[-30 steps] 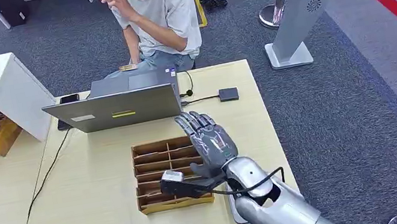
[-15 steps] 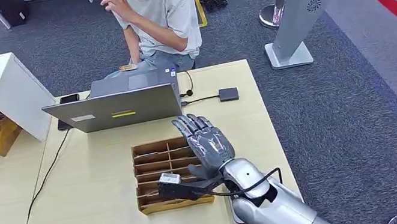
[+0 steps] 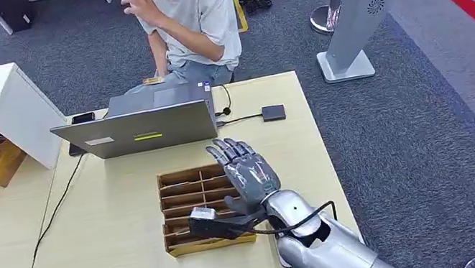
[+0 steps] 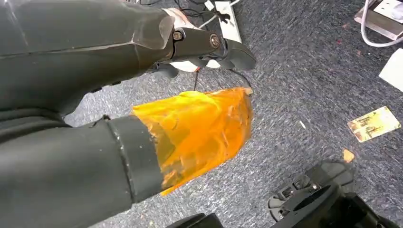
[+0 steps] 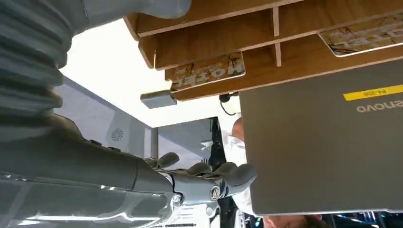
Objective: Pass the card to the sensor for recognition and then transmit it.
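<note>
Across the bench (image 3: 118, 263) our right hand (image 3: 250, 175) hovers over the card tray (image 3: 178, 187), fingers (image 3: 227, 152) spread and empty, so no card is picked, sensed or passed yet.

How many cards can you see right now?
3. Two lie in the wooden organizer: one card in a front slot, another card further along. A third card lies on the carpet. The right hand may hide more.

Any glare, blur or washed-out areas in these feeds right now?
Head view: sharp, evenly lit, no glare on the table. Right wrist view: table surface blown out to white, the right hand dim. Left wrist view: orange cover soft, slightly blurred.
</note>
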Robot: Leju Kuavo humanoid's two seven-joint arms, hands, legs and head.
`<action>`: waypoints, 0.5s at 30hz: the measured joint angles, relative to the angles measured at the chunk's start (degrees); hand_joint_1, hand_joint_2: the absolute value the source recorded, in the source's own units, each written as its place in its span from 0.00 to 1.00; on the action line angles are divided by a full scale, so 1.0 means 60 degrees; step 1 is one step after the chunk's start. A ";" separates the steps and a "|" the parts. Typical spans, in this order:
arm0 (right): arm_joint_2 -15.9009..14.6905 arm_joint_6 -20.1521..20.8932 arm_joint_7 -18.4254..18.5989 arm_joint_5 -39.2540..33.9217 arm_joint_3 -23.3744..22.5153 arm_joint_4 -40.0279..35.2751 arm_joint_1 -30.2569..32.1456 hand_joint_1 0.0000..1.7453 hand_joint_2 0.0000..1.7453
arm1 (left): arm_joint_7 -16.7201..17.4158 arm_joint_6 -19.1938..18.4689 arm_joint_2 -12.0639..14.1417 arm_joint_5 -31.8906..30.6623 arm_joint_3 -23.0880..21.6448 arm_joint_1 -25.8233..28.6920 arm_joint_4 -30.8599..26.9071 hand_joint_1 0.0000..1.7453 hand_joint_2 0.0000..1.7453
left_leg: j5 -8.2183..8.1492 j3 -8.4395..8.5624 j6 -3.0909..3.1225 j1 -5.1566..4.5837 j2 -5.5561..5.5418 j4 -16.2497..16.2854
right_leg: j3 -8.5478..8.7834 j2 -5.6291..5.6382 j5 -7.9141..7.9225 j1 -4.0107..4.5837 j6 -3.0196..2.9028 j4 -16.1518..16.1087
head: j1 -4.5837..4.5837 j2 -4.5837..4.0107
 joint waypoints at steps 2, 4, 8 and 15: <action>0.0011 0.0000 0.0000 -0.0011 0.0000 0.0062 -0.0011 0.16 1.00 | 0.0000 -0.0007 -0.0004 -0.0011 -0.0018 -0.0001 0.0000 0.00 0.00 | 0.0000 0.0000 0.0000 0.0000 0.0000 0.0000 | 0.0000 0.0000 0.0000 0.0000 0.0000 0.0000 | 0.0000 0.0000; 0.0026 -0.0004 0.0000 -0.0029 0.0000 0.0124 -0.0038 0.17 1.00 | 0.0007 -0.0022 0.0000 -0.0015 -0.0058 -0.0001 0.0000 0.00 0.00 | 0.0000 0.0000 0.0000 0.0000 0.0000 0.0000 | 0.0000 0.0000 0.0000 0.0000 0.0000 0.0000 | 0.0000 0.0000; 0.0080 -0.0011 0.0004 -0.0066 0.0000 0.0248 -0.0076 0.18 1.00 | 0.0029 -0.0033 -0.0004 -0.0026 -0.0095 -0.0004 0.0000 0.00 0.00 | 0.0001 0.0000 -0.0001 0.0000 0.0000 0.0000 | 0.0000 -0.0001 0.0000 0.0000 0.0000 0.0000 | -0.0004 0.0000; 0.0153 -0.0080 0.0033 -0.0099 0.0000 0.0561 -0.0165 0.26 1.00 | 0.0058 -0.0058 -0.0015 -0.0040 -0.0135 -0.0011 0.0000 0.00 0.00 | 0.0001 0.0000 -0.0001 0.0000 0.0000 0.0000 | 0.0000 0.0000 0.0000 0.0000 0.0000 0.0000 | 0.0000 0.0000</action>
